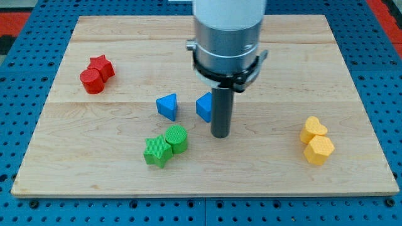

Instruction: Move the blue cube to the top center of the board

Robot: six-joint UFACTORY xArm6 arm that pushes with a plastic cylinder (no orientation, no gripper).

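Item one: the wooden board (113, 182), pale, lying on a blue perforated base (19, 213).

Item two: our arm (227, 37), entering from the view's top. We carry no pincer, so there is nothing to open, close or grip; we end in a dark rod, and my tip (219, 135) rests on the board near its centre.

Item three: the blue cube (204, 107), partly hidden behind the rod. It sits just to the view's left of the rod, touching it or very nearly; we cannot tell which. The tip stands a little below and to the right of it, which we judge a fair stance for pushing it upward, toward the top centre, where it has not yet gone.

Item four: a blue triangular block (167, 106), near the cube on its left, apart from it.

Item five: a green star (156, 150) and a green cylinder (177, 138), touching, below the blue pair.

Item six: a red star (102, 65) and a red cylinder (92, 81), touching, upper left.

Item seven: a yellow heart (313, 129) and a yellow hexagon (318, 149), touching, at the right.
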